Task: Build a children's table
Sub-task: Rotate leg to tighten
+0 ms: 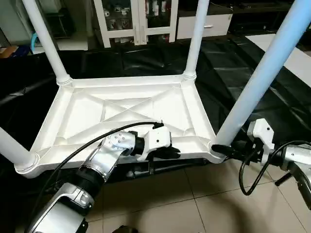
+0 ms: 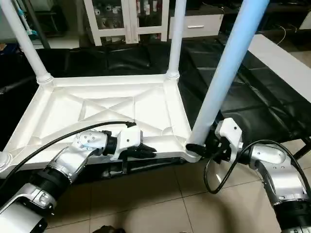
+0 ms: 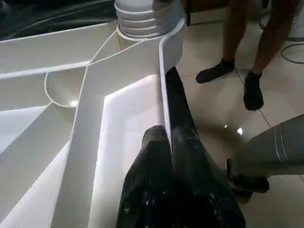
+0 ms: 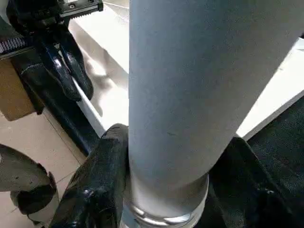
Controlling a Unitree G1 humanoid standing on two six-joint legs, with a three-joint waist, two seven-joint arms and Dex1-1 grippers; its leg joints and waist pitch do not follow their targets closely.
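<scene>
The children's table lies upside down, its X-ribbed white top [image 1: 121, 104] facing up, with legs standing in the corner sockets. My left gripper [image 1: 172, 153] is shut on the top's near rim [image 3: 164, 85], one black finger on each side of the thin wall. The right wrist view also catches this left gripper [image 4: 66, 66] on the rim. My right gripper [image 2: 199, 148] sits at the base of the near right leg [image 1: 262, 77]. Its fingers [image 4: 102, 175] press against both sides of the tube just above the socket. The far legs [image 1: 197, 39] and the near left leg [image 1: 9, 148] stand free.
Black sheeting [image 1: 233, 63] covers the raised worktop under and behind the table, with beige tiles [image 1: 194, 204] in front. A white glass-door cabinet [image 1: 138, 19] stands at the back. A person's legs in dark socks [image 3: 247, 61] stand on the tiles near the corner.
</scene>
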